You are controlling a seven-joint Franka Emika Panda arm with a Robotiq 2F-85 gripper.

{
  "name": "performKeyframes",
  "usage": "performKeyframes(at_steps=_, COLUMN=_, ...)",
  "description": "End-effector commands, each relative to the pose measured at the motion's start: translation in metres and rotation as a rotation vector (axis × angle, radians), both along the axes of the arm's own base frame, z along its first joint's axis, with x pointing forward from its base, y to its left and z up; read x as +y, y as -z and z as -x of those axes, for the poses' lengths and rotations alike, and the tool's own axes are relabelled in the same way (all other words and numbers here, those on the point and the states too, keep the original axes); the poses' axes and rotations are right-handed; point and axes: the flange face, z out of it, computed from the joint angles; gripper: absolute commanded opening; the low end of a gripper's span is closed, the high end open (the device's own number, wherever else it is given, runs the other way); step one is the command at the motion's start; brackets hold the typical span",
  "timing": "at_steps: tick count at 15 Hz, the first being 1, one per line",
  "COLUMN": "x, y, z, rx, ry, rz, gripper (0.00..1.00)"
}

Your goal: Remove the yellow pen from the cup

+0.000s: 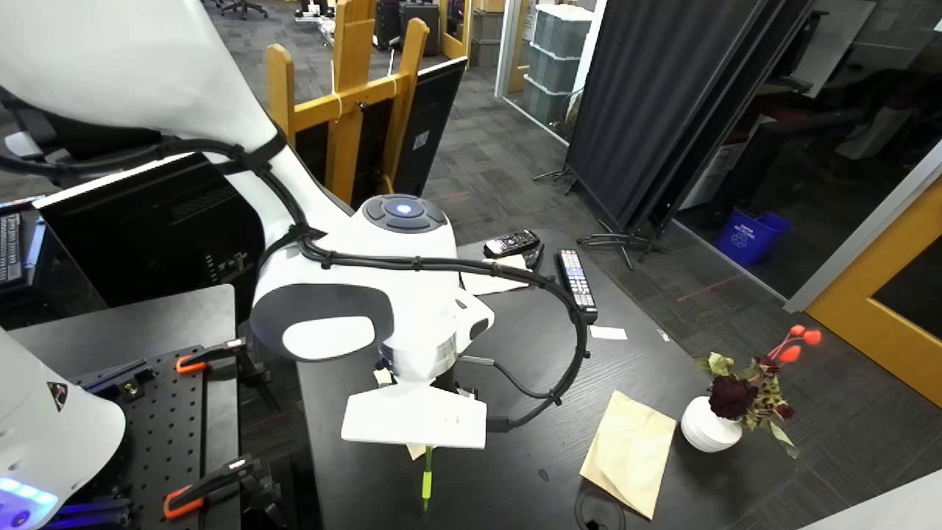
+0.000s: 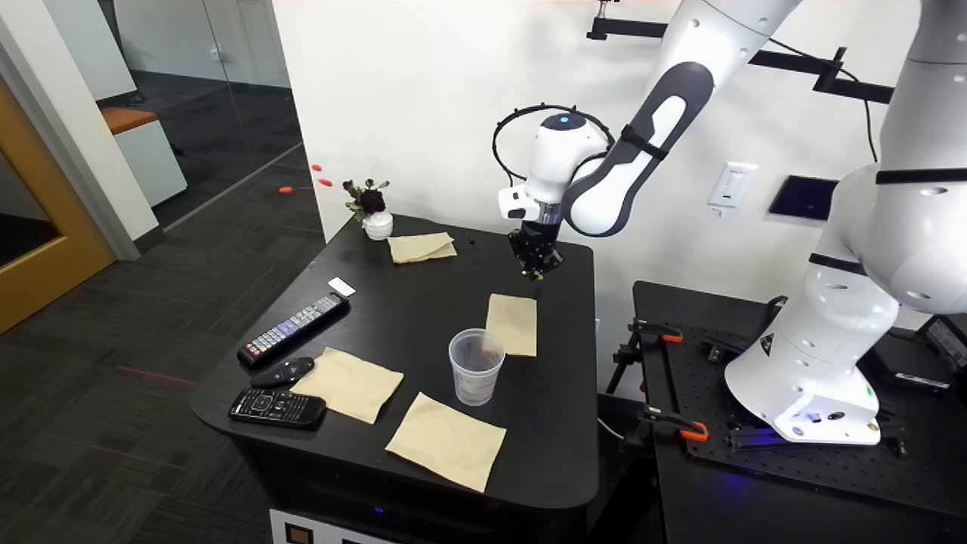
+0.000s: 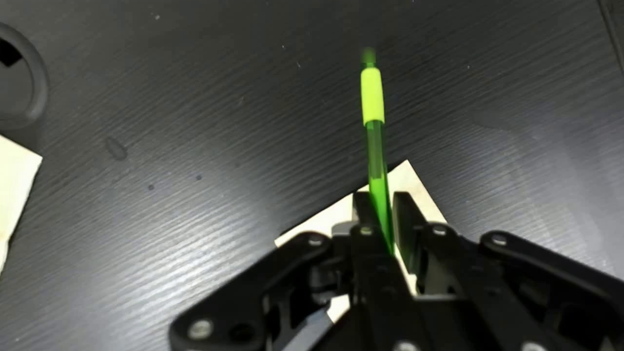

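The yellow pen (image 3: pixel 376 151) shows in the wrist view as a thin yellow-green stick, with its grip end sticking out beyond the fingers. It also shows in both exterior views (image 1: pixel 427 484), (image 2: pixel 539 276). My gripper (image 3: pixel 381 202) is closed to about the pen's width, with the pen between its fingertips over the dark table. In an exterior view the gripper (image 2: pixel 533 268) is at the wall side of the table, apart from the cup. The translucent whitish cup (image 2: pixel 476 370) stands upright with no pen sticking out. The cup is out of sight in the wrist view.
Tan paper sheets lie on the table, one (image 2: pixel 512 325) between gripper and cup, others nearer the table's front (image 2: pixel 447 442), (image 2: pixel 351 381) and by the wall (image 2: pixel 421 247). Remotes (image 2: pixel 293 330), (image 2: pixel 277 408) lie at the side. A white vase with flowers (image 2: pixel 378 225) stands at the corner.
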Motion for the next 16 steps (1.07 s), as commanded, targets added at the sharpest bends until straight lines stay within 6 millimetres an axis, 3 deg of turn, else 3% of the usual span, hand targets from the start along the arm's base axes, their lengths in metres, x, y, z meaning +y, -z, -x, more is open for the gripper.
performKeyframes(at_steps=1, x=0.000, y=0.001, z=-0.007, rx=-0.032, ry=0.018, rz=0.014, gripper=0.44)
performKeyframes(at_steps=8, x=0.006, y=-0.010, z=-0.013, rx=-0.080, ry=0.017, rz=0.022, gripper=0.95)
performKeyframes(at_steps=10, x=0.007, y=-0.012, z=-0.013, rx=-0.086, ry=0.012, rz=0.023, gripper=1.00)
performKeyframes(at_steps=16, x=0.010, y=-0.007, z=-0.014, rx=-0.056, ry=-0.012, rz=0.013, gripper=1.00)
